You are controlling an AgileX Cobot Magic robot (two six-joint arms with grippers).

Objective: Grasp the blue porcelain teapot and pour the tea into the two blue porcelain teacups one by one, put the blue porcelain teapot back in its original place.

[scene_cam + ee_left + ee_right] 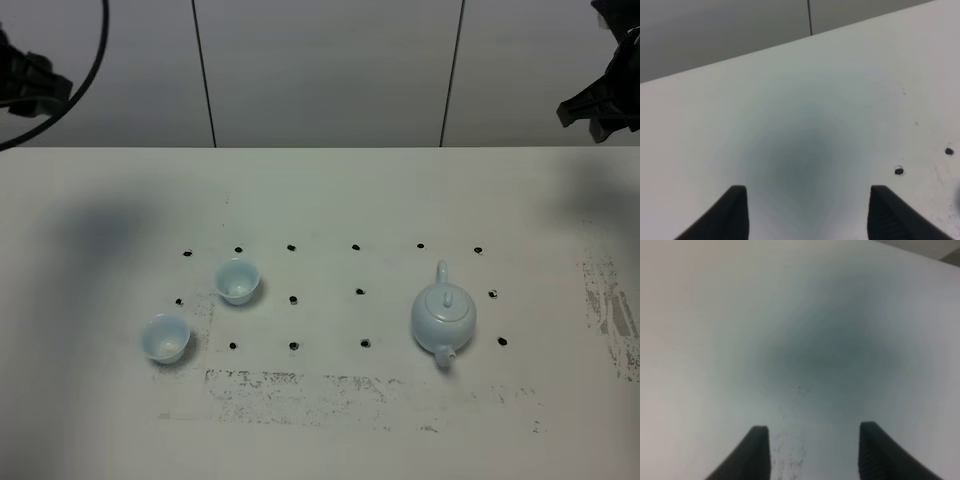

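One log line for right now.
left gripper open, empty | right gripper open, empty | blue porcelain teapot upright, untouched, table right | two teacups upright, table left

The black two-fingered left gripper (808, 194) hangs above the matte white tabletop (715, 125), jaws apart, nothing between them; a soft grey shadow (800, 155) lies just beyond the gripper; two small black round dots (898, 171) lie near it.

The teapot (442, 318) is pictured standing on the right half of the bench (320, 190), its spout turned toward the front edge. Well apart, on the left half, the rear teacup (238, 281) is set behind and right of the front teacup (166, 338), the two not touching.
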